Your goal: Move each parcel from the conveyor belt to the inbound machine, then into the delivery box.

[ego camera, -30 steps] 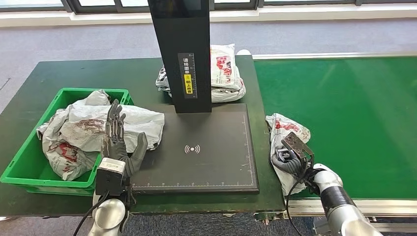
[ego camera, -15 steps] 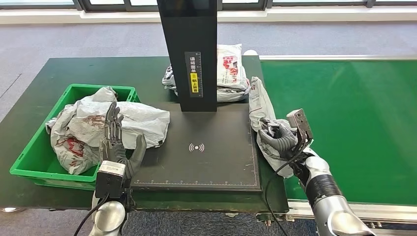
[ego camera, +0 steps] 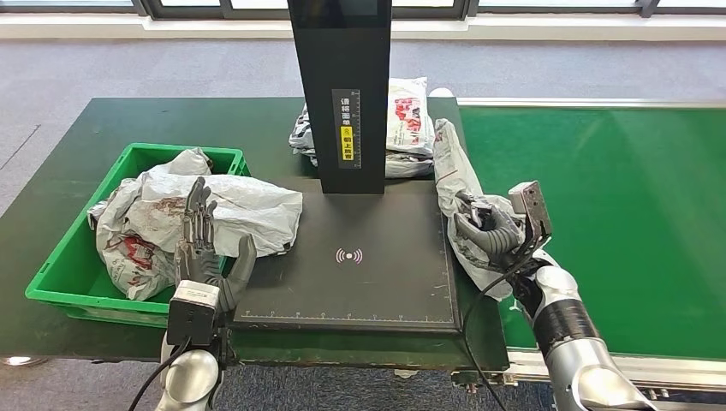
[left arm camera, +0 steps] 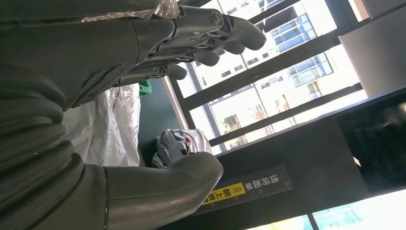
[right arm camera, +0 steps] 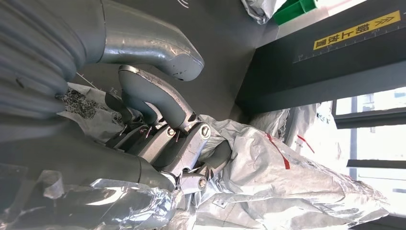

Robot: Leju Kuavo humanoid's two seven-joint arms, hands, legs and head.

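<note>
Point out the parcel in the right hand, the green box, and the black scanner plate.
Parcel (ego camera: 452,171), head view: its upper grey part above the hand.
Right hand (ego camera: 484,229), head view: the fingers wrapped round the parcel.
Green box (ego camera: 75,306), head view: its near rim.
Scanner plate (ego camera: 377,282), head view: bare black surface.

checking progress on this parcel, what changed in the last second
The right hand, gripping the grey parcel, lifted it off the conveyor belt and carried it left to the edge of the inbound machine. The left hand stayed raised and open beside the green box.
</note>
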